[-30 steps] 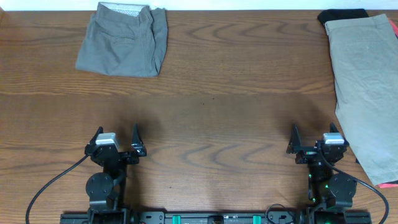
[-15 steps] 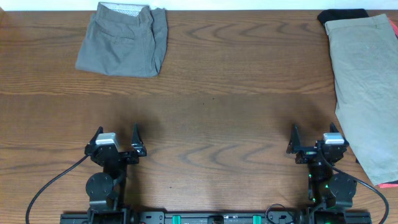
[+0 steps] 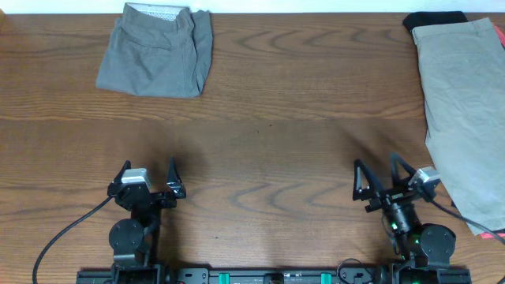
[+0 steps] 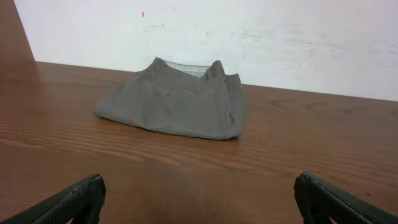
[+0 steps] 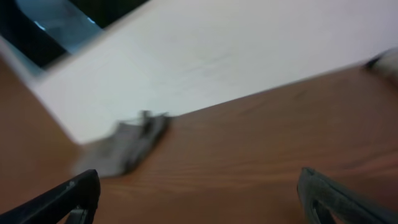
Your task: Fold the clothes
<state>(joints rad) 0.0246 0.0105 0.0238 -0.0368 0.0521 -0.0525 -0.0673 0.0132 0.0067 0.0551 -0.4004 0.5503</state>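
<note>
Folded grey shorts (image 3: 156,50) lie at the table's far left; they also show in the left wrist view (image 4: 171,99) and, blurred, in the right wrist view (image 5: 121,149). Large pale khaki shorts (image 3: 465,110) lie spread along the right edge, over a black piece (image 3: 434,17) at the far right corner and a red piece (image 3: 491,233) near the front. My left gripper (image 3: 147,175) is open and empty near the front left. My right gripper (image 3: 377,178) is open and empty near the front right, turned toward the left, just left of the khaki shorts.
The wooden table (image 3: 268,134) runs bare between the two garments. A white wall (image 4: 249,37) stands behind the table's far edge. Cables trail from both wrists.
My right gripper has swung to the left and turned, so its camera view is blurred with motion. The left arm and the clothes have not moved.
</note>
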